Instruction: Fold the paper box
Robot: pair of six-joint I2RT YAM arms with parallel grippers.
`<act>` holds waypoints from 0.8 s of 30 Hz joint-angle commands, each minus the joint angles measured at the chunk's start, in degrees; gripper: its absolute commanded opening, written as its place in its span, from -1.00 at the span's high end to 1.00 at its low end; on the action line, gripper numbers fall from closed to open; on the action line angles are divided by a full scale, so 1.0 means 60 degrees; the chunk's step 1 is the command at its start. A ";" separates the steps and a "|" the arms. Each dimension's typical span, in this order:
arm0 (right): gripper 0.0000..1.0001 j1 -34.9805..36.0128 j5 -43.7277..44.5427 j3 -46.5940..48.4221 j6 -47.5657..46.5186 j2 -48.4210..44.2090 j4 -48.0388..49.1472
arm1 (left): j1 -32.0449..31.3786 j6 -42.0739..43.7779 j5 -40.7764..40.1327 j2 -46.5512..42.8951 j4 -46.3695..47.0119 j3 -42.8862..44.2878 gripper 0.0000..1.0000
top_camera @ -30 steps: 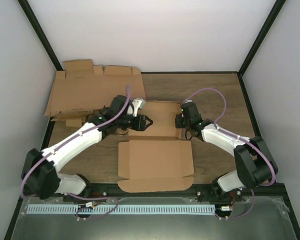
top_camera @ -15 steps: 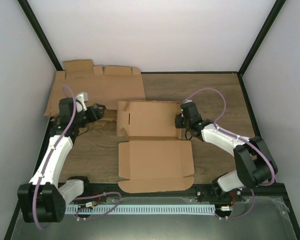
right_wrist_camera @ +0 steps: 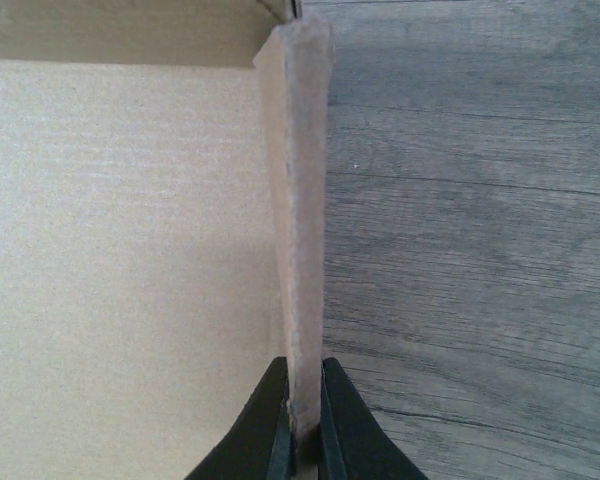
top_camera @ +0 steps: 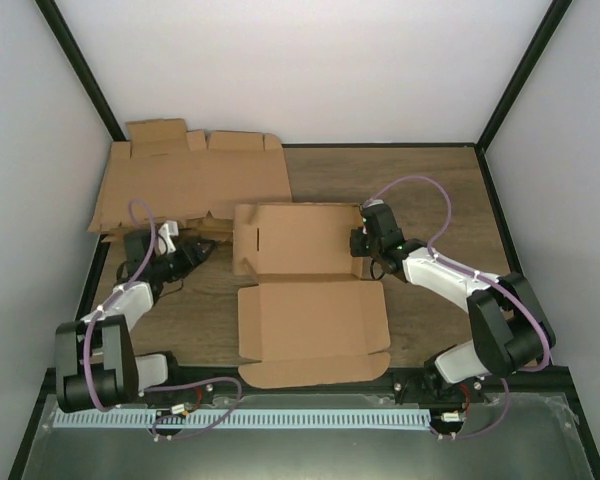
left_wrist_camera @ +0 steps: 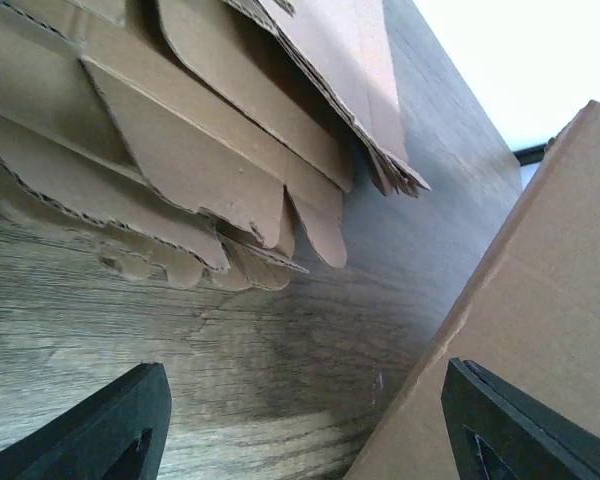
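My left gripper (left_wrist_camera: 302, 400) has backed left of the paper box (top_camera: 310, 320), open, empty; only my right gripper (right_wrist_camera: 300, 390) pinches its wall.

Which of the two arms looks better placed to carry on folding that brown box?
Probably the right: the right gripper is shut on the upright side wall of the paper box, while the left gripper hangs open beside the pile of blanks, apart from the box.

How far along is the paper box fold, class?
Done: the paper box has its right wall raised. In hand: the right gripper pinches that right wall; the left gripper hangs open near the pile of blanks. Left: the lid panel lies flat.
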 commanded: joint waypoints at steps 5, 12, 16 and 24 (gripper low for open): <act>0.99 -0.0032 -0.0060 0.0075 -0.0115 0.0150 -0.0249 | -0.0518 -0.0566 0.1475 0.1196 0.3624 -0.0482 -0.50; 0.99 -0.0034 -0.0069 0.0102 -0.0109 0.0116 -0.0343 | -0.1472 -0.0648 0.2061 0.1925 0.4193 -0.0079 -0.49; 0.99 -0.0036 -0.0116 0.0082 -0.0072 0.0022 -0.0331 | -0.1790 -0.0450 0.2170 0.1948 0.4011 0.0064 -0.49; 0.99 -0.0031 -0.0257 0.0133 -0.0045 0.0062 -0.0372 | -0.2346 -0.0147 0.2140 0.1931 0.3650 0.0256 -0.41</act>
